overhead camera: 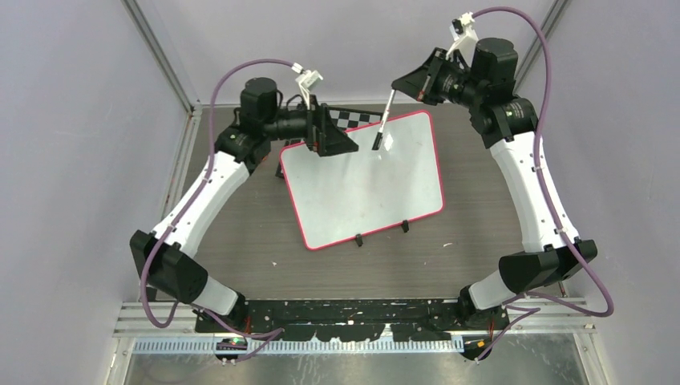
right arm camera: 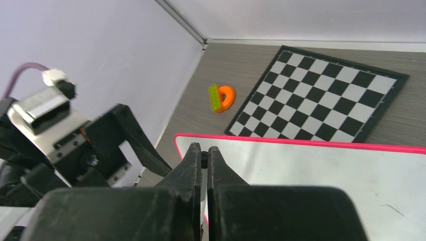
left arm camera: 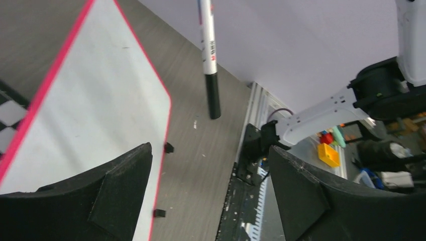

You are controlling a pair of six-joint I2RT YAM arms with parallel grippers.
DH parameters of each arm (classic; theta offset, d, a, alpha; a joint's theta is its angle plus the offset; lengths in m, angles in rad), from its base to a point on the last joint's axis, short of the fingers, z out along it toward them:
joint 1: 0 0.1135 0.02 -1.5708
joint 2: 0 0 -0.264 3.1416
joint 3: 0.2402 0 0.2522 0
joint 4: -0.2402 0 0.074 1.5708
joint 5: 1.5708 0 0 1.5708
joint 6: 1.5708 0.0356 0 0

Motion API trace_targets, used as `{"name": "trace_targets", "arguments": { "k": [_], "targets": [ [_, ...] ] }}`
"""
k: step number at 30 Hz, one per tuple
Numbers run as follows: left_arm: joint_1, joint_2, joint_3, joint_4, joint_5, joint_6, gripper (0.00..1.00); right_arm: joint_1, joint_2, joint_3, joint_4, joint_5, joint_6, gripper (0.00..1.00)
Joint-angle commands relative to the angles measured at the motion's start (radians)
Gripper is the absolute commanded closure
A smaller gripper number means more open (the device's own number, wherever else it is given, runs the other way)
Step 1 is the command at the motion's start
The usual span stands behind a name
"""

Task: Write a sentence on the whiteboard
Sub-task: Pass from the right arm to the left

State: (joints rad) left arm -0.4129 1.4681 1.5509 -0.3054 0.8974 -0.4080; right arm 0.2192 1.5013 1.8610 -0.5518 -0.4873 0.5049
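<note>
The whiteboard [overhead camera: 361,188] lies tilted on the table, pink-red framed, with two black clips [overhead camera: 359,239] on its near edge. No lettering of the sentence shows on it, only a faint speck [right arm camera: 394,210]. My right gripper [overhead camera: 410,83] is shut on a white marker [overhead camera: 385,116] whose black end [overhead camera: 376,142] points down over the board's far part. In the right wrist view the fingers [right arm camera: 193,160] pinch the marker above the board [right arm camera: 326,175]. My left gripper [overhead camera: 337,143] is open and empty over the middle of the board's far part. The left wrist view shows it [left arm camera: 208,150] with the marker [left arm camera: 208,50] hanging ahead.
A black-and-white checkerboard [right arm camera: 321,100] lies behind the whiteboard, partly under it [overhead camera: 357,118]. A small orange and green toy [right arm camera: 221,98] sits by the far left wall. Purple walls close in the back and sides. The arm bases [overhead camera: 353,313] line the near edge.
</note>
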Motion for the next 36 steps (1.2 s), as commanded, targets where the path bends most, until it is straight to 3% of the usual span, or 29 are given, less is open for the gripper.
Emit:
{"name": "trace_targets", "arguments": {
  "k": [1, 8, 12, 14, 23, 27, 28, 29, 30, 33, 34, 36],
  "targets": [
    [-0.054, 0.015, -0.022, 0.222, 0.063, -0.16, 0.14, 0.039, 0.0, 0.059, 0.087, 0.023, 0.076, 1.0],
    [-0.102, 0.054, -0.018, 0.336, 0.065, -0.245, 0.22, 0.076, -0.013, 0.047, 0.14, 0.008, 0.147, 1.0],
    [-0.11, 0.058, -0.028, 0.367, 0.073, -0.266, 0.45, 0.078, -0.027, 0.037, 0.145, -0.003, 0.162, 1.0],
    [-0.109, 0.061, -0.043, 0.396, 0.075, -0.285, 0.51, 0.078, -0.037, 0.027, 0.152, -0.011, 0.173, 1.0],
    [-0.121, 0.066, -0.073, 0.443, 0.081, -0.319, 0.64, 0.077, -0.061, 0.01, 0.162, -0.023, 0.198, 1.0],
    [-0.118, 0.062, -0.061, 0.403, 0.077, -0.287, 0.96, 0.078, -0.067, 0.003, 0.173, -0.06, 0.21, 1.0],
    [-0.117, 0.055, -0.053, 0.371, 0.077, -0.26, 1.0, 0.077, -0.072, -0.007, 0.173, -0.067, 0.205, 1.0],
    [-0.116, 0.05, -0.04, 0.324, 0.077, -0.223, 1.0, 0.078, -0.079, -0.013, 0.165, -0.071, 0.188, 0.92],
    [-0.114, 0.042, -0.023, 0.244, 0.077, -0.164, 1.0, 0.078, -0.088, -0.018, 0.144, -0.074, 0.163, 0.72],
    [-0.096, 0.027, 0.062, -0.099, 0.124, 0.14, 1.0, 0.076, -0.122, -0.034, 0.045, -0.11, 0.041, 0.35],
    [-0.094, 0.022, 0.097, -0.256, 0.117, 0.269, 1.0, 0.077, -0.137, -0.04, 0.001, -0.136, -0.014, 0.27],
    [-0.095, 0.012, 0.147, -0.567, 0.069, 0.578, 1.0, 0.077, -0.158, -0.049, -0.096, -0.19, -0.113, 0.21]
  ]
}}
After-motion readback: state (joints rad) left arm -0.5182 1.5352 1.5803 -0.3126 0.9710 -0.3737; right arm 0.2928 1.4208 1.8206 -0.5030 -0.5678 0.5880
